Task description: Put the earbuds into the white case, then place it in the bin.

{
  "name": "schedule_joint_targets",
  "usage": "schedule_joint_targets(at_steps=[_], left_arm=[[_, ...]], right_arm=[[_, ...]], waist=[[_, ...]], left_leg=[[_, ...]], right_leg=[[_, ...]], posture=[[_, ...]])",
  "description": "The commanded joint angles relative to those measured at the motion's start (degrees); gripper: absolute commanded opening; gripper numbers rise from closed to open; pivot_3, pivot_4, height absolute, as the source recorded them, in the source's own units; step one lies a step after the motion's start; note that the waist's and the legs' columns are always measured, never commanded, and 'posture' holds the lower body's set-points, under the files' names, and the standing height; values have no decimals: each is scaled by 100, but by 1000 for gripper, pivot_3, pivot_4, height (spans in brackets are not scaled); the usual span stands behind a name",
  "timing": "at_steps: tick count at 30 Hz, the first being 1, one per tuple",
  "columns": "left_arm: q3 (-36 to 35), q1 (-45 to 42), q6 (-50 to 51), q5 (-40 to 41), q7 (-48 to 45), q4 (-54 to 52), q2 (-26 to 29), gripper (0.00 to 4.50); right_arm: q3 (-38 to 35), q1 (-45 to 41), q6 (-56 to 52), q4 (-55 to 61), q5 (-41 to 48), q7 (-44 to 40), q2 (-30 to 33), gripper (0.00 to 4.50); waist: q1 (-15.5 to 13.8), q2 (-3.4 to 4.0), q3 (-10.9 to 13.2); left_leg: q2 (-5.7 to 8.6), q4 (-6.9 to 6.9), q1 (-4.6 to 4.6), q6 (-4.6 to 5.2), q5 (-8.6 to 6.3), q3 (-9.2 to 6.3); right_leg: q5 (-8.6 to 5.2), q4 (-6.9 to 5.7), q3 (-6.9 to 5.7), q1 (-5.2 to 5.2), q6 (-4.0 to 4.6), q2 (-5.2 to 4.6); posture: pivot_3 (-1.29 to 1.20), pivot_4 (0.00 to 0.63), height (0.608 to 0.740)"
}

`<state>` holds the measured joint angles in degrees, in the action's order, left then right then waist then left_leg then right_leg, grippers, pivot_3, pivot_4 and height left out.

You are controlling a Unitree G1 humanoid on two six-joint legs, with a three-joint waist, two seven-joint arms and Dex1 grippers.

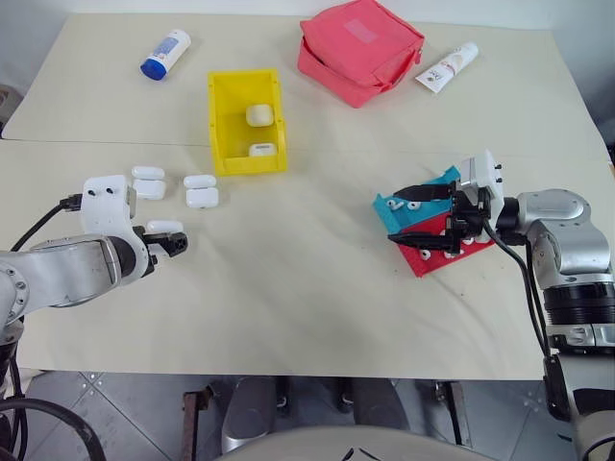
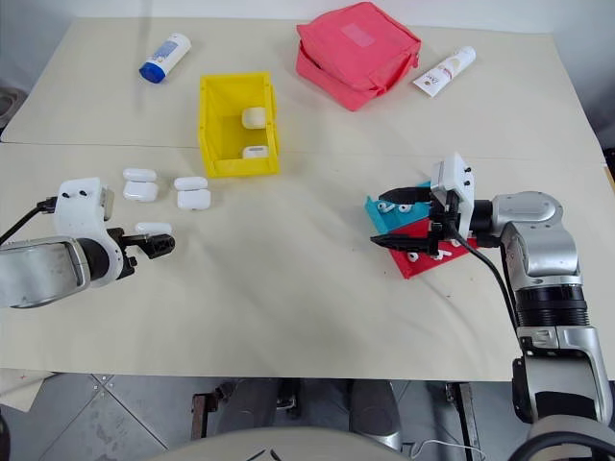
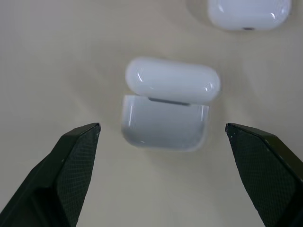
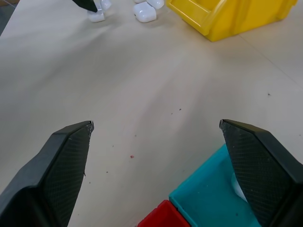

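Left gripper (image 1: 176,241) lines up on an open glossy white rounded case (image 3: 166,105), lower left.
Both grippers' fingers spread, empty; next, I'd say, the right gripper (image 1: 423,221) must pinch tiny white earbuds (image 1: 404,203) from the teal tray (image 1: 396,213).

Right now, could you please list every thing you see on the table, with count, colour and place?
bin: one, yellow, middle back of the table
cases in bin: two, white
open cases: three, white, on the table left of the bin, one in front of the left pincer
trays: two, teal and red, touching, at the right
earbuds: several, white, in the trays
pouch: one, pink, back of the table, right of the bin
bottle: one, white with blue cap, back left
tube: one, white, lying right of the pouch
left pincer: open, aimed at an open case
right pincer: open, over the trays
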<state>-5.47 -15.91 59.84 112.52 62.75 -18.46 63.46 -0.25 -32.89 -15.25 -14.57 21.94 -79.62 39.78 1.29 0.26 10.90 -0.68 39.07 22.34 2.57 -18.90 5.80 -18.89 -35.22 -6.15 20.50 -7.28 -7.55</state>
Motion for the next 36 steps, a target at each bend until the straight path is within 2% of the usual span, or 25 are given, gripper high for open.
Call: schedule_joint_targets(at_steps=[1, 12, 36], left_arm=[[59, -139, 54, 48, -89, 152, 134, 4500], [237, -208, 152, 48, -126, 579, -90, 4500], [870, -1232, 486, 48, -146, 1474, -318, 4500]], right_arm=[[-129, 11, -9, 214, 95, 14, 109, 4472], [-130, -2, 31, 185, 91, 38, 99, 4472], [-279, 158, -1, 397, 469, 77, 93, 4472]], waist=[[0, 0, 0], [-5, -1, 0], [-126, -1, 0]], left_leg=[[-1, 0, 0, -1, 1, 0], [-3, -1, 0, -2, 1, 6], [-2, 1, -2, -4, 6, 9]], right_leg=[[0, -1, 0, 1, 0, 2], [0, -3, 4, 5, 0, 3], [0, -14, 7, 8, 0, 3]], posture=[[0, 150, 740], [0, 150, 740], [0, 150, 740]])
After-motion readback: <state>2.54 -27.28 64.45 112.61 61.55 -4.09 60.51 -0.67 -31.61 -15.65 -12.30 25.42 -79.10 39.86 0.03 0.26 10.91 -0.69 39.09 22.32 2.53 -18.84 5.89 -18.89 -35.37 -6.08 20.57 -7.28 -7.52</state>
